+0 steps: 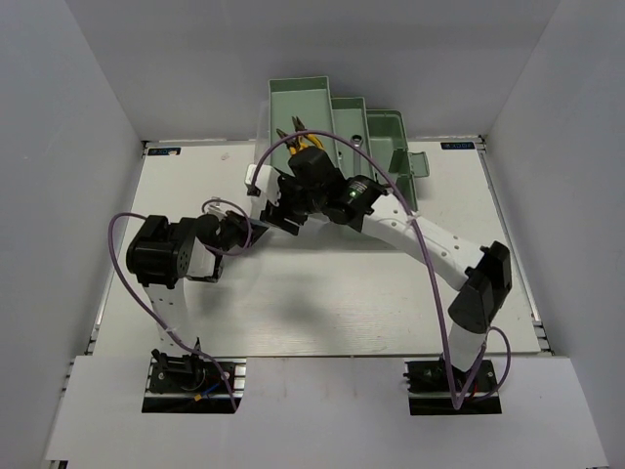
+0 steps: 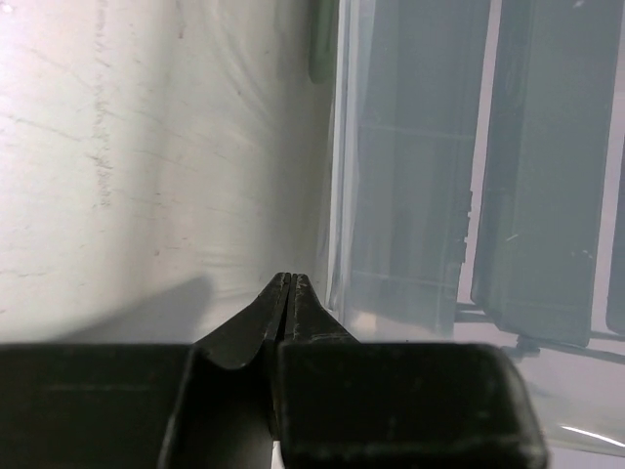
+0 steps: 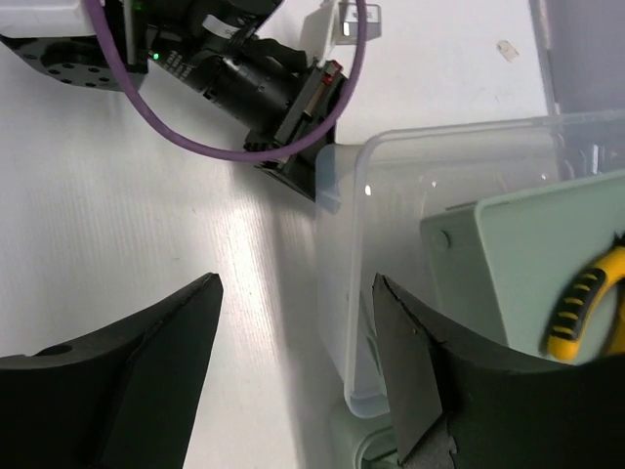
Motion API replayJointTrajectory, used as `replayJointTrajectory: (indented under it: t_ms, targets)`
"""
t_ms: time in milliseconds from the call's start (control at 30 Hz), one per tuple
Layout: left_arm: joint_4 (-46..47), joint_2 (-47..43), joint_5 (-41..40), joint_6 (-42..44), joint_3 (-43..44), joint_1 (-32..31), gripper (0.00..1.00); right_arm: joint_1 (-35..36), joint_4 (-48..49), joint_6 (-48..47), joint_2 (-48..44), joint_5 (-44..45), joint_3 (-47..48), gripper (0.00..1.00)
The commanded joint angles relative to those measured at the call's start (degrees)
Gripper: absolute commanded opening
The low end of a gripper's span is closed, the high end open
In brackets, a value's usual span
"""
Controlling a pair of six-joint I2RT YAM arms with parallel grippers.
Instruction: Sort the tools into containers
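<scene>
The left hand is pinched shut beside the lid, while the right hand gapes above its corner.

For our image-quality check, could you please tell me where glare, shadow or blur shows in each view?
Top external: even light, soft shadows on the table. Left wrist: shut left gripper dark and blurred, table washed out. Right wrist: glare streak between the open right gripper's soft-edged fingers.
</scene>
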Motion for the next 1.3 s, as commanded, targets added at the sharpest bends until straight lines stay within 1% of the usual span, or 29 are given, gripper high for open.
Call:
replayJointTrajectory:
  t_ms: [0, 33, 67, 100, 133, 167, 200, 233, 267, 333, 367, 400, 433, 467, 500, 533, 567, 600, 667, 700, 733, 767, 933, 967, 1033, 1100, 1167, 1200, 1267]
  targets:
    - [7.79, -3.27, 2.12, 0.40, 4.43, -0.70, 0.13, -0.43, 0.64, 1.30, -5.59, 6.00, -0.26, 0.70]
    - [7.79, -3.27, 2.12, 0.40, 4.95, -0.71, 0.13, -0.78, 1.60, 1.82, -6.04, 8.20, -0.18, 0.70]
    - [7.79, -3.27, 2.12, 0.40, 4.96, -0.71, 0.13, -0.78, 2.04, 1.91, -6.83, 13.53, -0.35, 0.72]
    - [7.79, -3.27, 2.12, 0.40, 5.48, -0.71, 0.13, -1.04, 5.53, 2.26, -7.44, 20.46, -0.44, 0.74]
    - [8.32, -3.27, 2.12, 0.40, 6.10, -1.23, 0.13, -1.48, 7.30, 3.14, -8.15, 24.53, -0.88, 0.76]
    - [8.32, -3.27, 2.64, 0.40, 6.10, -1.23, 0.13, -2.01, 9.15, 3.06, -8.59, 35.19, -2.10, 0.76]
    - [8.32, -3.27, 2.65, 0.40, 6.62, -1.23, 0.13, -2.27, 10.82, 2.80, -8.77, 38.43, -2.81, 0.76]
    - [8.32, -3.79, 2.65, 0.40, 6.63, -1.23, 0.13, -2.54, 17.27, 1.49, -10.34, 40.98, -3.42, 0.74]
    - [8.32, -3.80, 3.17, 0.40, 7.32, -1.23, 0.13, -4.97, 18.73, 1.13, -10.61, 43.53, -4.30, 0.71]
    - [7.71, -4.32, 3.18, 0.40, 7.33, -1.23, 0.13, -7.36, 19.80, 2.00, -12.10, 44.35, -6.06, 0.56]
    - [7.71, -4.32, 3.18, 0.40, 7.85, -1.23, 0.13, -11.98, 19.37, 3.22, -12.28, 44.26, -6.42, 0.49]
    - [7.71, -4.32, 3.18, 0.40, 7.86, -1.23, 0.13, -13.68, 18.58, 5.06, -12.46, 43.65, -7.03, 0.26]
    - [7.71, -4.85, 3.18, 0.40, 7.86, -1.23, 0.13, -17.53, 17.44, 5.95, -12.20, 43.12, -7.73, 0.13]
    - [7.18, -4.85, 3.18, 0.40, 7.86, -1.23, 0.13, -19.39, 14.90, 10.31, -11.85, 42.33, -7.91, 0.01]
    - [7.18, -4.85, 3.18, 0.40, 7.86, -1.23, 0.13, -26.03, 13.31, 12.26, -11.15, 41.19, -7.91, 0.00]
    - [6.57, -4.85, 3.70, 0.40, 7.86, -1.23, 0.13, -28.44, 8.16, 14.20, -9.66, 36.22, -7.48, 0.00]
    - [6.56, -4.85, 3.70, 0.40, 7.86, -1.23, 0.13, -30.73, 6.28, 17.70, -7.82, 34.09, -7.13, 0.00]
    - [6.56, -4.85, 3.70, 0.40, 8.47, -1.23, 0.13, -37.36, 4.70, 20.69, -6.85, 27.28, -5.99, 0.00]
    - [5.95, -4.85, 4.23, 0.40, 9.17, -1.23, 0.13, -41.02, 0.57, 23.52, -2.56, 21.61, -5.71, 0.00]
    - [5.95, -4.85, 4.23, 0.40, 9.87, -1.23, 0.13, -44.08, 0.29, 23.97, -1.48, 17.41, -5.80, 0.00]
    - [5.25, -4.85, 4.23, 0.40, 9.88, -1.23, 0.13, -45.76, -0.23, 22.84, -0.34, 16.15, -5.80, 0.00]
    - [5.24, -4.85, 4.23, 0.40, 11.19, -1.23, 0.13, -46.91, -1.02, 22.48, 3.06, 15.44, -4.59, 0.00]
    - [3.49, -4.85, 5.28, 0.40, 13.30, -1.23, 0.13, -51.39, -2.79, 22.57, 10.38, 11.75, -1.24, 0.00]
    - [3.49, -4.85, 5.29, 0.40, 13.92, -1.23, 0.13, -51.75, -2.87, 22.74, 11.17, 6.61, -0.28, 0.00]
    - [2.96, -4.85, 5.81, 0.40, 13.92, -1.23, 0.13, -52.89, -5.50, 23.09, 15.39, 2.71, 2.44, 0.00]
    - [2.44, -4.85, 5.81, 0.40, 14.54, -1.23, 0.13, -53.25, -6.83, 23.53, 18.63, -4.41, 4.12, 0.00]
    - [2.43, -4.85, 6.34, 0.40, 15.06, -1.23, 0.13, -53.34, -5.78, 25.19, 19.53, -8.20, 4.04, 0.00]
    - [2.43, -4.85, 6.86, 0.40, 15.07, -1.23, 0.13, -53.34, -5.34, 25.55, 19.88, -13.00, 3.78, 0.00]
    - [2.43, -4.85, 7.40, 0.40, 16.12, -1.76, 0.13, -55.27, -5.08, 25.91, 19.97, -16.81, 3.34, 0.00]
